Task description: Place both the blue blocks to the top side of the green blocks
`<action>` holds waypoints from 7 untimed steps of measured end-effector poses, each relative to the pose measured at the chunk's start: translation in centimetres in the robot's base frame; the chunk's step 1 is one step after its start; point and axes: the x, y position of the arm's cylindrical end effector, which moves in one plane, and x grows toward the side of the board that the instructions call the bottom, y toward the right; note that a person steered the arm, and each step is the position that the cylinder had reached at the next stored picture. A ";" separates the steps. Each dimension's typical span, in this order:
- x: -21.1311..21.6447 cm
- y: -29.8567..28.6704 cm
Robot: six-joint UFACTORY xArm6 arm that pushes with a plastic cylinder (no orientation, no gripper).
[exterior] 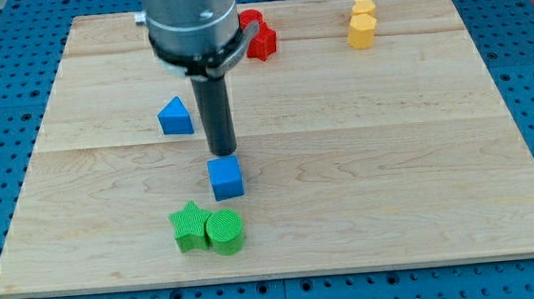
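Note:
A blue cube (225, 178) sits just below the board's middle, slightly left. My tip (222, 154) rests at the cube's top edge, touching or nearly touching it. A blue triangular block (176, 117) lies up and to the left of the tip. A green star block (190, 225) and a green cylinder (225, 233) stand side by side, touching, just below the blue cube near the board's bottom edge.
Two red blocks (258, 36) sit at the view's top, partly hidden behind the arm's body. Two yellow blocks (362, 25) stand at the top right. The wooden board (392, 159) is surrounded by a blue perforated surface.

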 end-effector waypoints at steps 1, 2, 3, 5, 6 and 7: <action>-5.8 -0.1; -8.0 -3.7; -4.5 -9.4; -1.4 -7.1; -0.8 -5.0; 2.9 -3.3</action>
